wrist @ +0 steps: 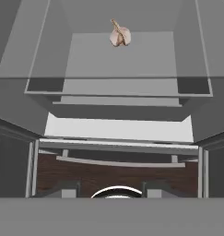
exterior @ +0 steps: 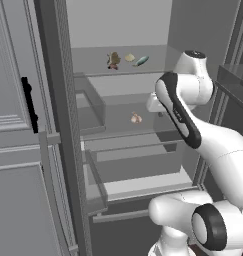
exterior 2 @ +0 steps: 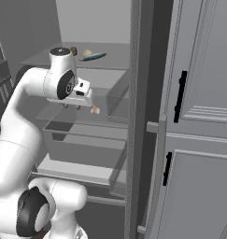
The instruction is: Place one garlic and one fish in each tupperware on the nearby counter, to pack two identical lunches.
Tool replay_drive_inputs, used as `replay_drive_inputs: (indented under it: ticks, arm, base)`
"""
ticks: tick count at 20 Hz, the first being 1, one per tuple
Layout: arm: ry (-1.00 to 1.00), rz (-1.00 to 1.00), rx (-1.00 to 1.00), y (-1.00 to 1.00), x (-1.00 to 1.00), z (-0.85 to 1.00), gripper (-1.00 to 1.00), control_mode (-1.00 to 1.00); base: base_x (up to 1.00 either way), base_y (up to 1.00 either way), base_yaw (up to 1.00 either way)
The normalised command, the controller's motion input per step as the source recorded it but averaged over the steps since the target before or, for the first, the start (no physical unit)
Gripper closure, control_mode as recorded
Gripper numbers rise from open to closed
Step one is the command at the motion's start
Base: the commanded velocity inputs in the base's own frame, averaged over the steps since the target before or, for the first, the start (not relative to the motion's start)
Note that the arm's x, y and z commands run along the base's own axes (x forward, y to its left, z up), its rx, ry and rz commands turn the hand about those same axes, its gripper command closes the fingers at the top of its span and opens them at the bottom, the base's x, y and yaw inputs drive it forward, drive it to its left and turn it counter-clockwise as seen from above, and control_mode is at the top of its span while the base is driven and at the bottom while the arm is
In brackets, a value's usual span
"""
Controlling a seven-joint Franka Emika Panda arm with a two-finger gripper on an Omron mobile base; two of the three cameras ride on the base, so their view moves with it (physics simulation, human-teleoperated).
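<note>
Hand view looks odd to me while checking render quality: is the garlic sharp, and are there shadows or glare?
Hand view: garlic fairly sharp, shelf flatly lit, no glare; left base view: garlic small and soft, shading even.

Pale pinkish-cream garlic bulb [exterior: 136,118] on a plain grey fridge shelf [exterior: 118,112]. Up on the far shelf, a silvery blue-green fish [exterior: 141,61], a yellowish-tan item [exterior: 129,58] and a brown one [exterior: 113,60]. Cabinet doors beside the fridge flat grey with black handles [exterior 2: 180,96]; dark brown wood-grain floor [wrist: 113,175] below.
</note>
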Motion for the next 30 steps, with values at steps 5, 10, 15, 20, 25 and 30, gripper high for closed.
replay_drive_inputs:
  ticks: [5, 10, 15, 20, 25, 30]
  arm:
    - [-0.02, -0.02, -0.02, -0.07, 0.21, -0.16, -1.00, -1.00]
    - [-0.13, -0.05, -0.08, 0.06, 0.93, -0.43, -1.00, -1.00]
    - [-0.05, -0.06, -0.01, 0.11, 0.93, -0.39, -1.00, -1.00]
    - [0.00, -0.01, 0.00, 0.22, 0.82, -0.49, -1.00, -1.00]
    - [0.00, 0.00, -0.02, 0.01, 0.58, -0.43, -1.00, -1.00]
    - [0.00, -0.01, 0.02, -0.09, 0.62, -0.42, -1.00, -1.00]
  base:
    - [0.00, 0.00, 0.00]
    - [0.00, 0.00, 0.00]
    - [0.00, 0.00, 0.00]
    - [0.00, 0.00, 0.00]
    - [0.00, 0.00, 0.00]
    - [0.00, 0.00, 0.00]
